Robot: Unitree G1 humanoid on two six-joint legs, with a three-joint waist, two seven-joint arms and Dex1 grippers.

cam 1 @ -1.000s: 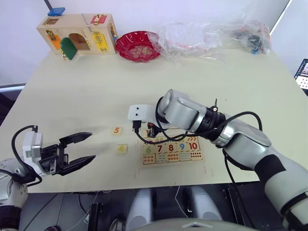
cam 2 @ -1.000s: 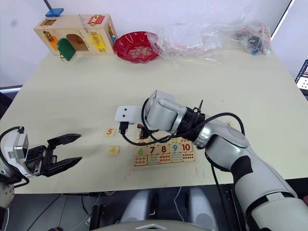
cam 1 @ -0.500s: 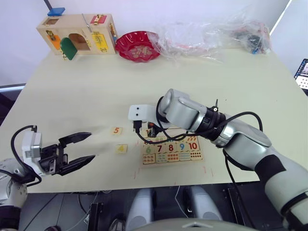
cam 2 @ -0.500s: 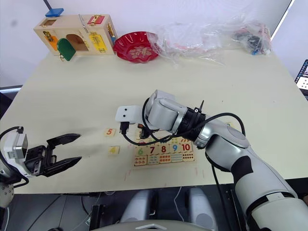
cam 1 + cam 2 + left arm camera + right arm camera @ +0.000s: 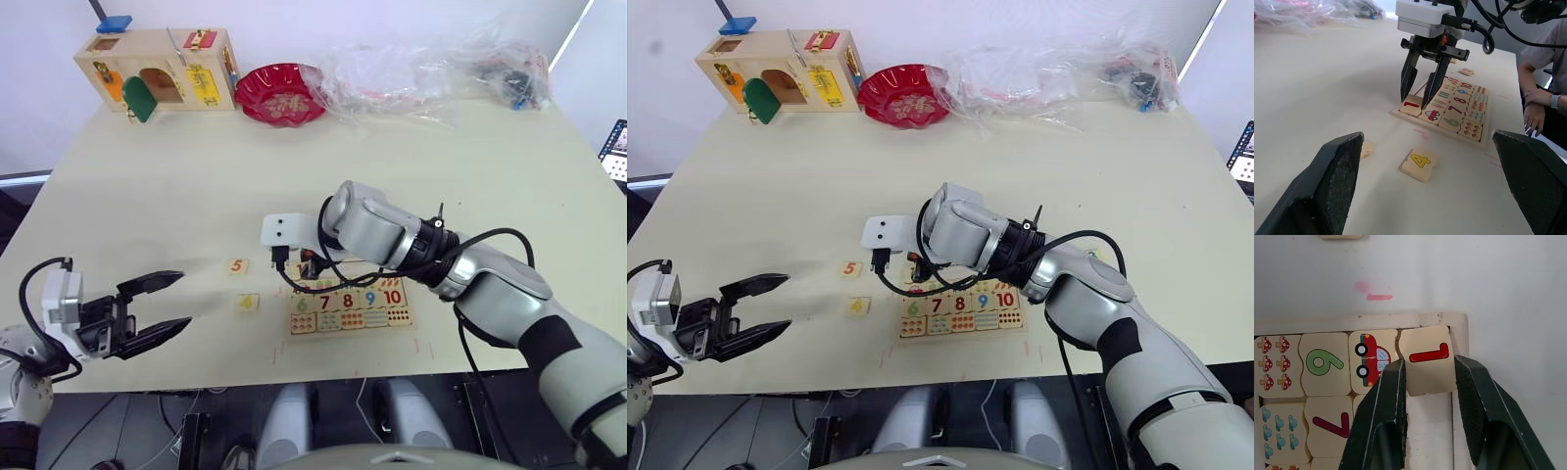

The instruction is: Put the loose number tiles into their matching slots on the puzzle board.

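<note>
The puzzle board lies near the front edge of the worktop, about the middle of that edge. The right pincer points down at the board's corner slot, and the tile with the red 1 sits between its two black fingers. In the right wrist view the tile is a bit crooked and looks not quite flat in its slot, right next to the red car tile. The fingers stand on either side of the 1 tile, very close, but I cannot tell if they squeeze it or have let go. I think they are there to line the tile up with its hole, so it can drop in straight. The left pincer hangs over the front left corner of the worktop with its fingers wide apart and nothing in them. It looks like it waits its turn, out of the way of the other arm. Two more number tiles lie on the worktop between the left pincer and the board: the 5 tile and, nearer the front edge, the yellow 4 tile. They lie apart from each other, so each should be easy to pick up alone. A person's hand shows past the far end of the board in the left wrist view.
</note>
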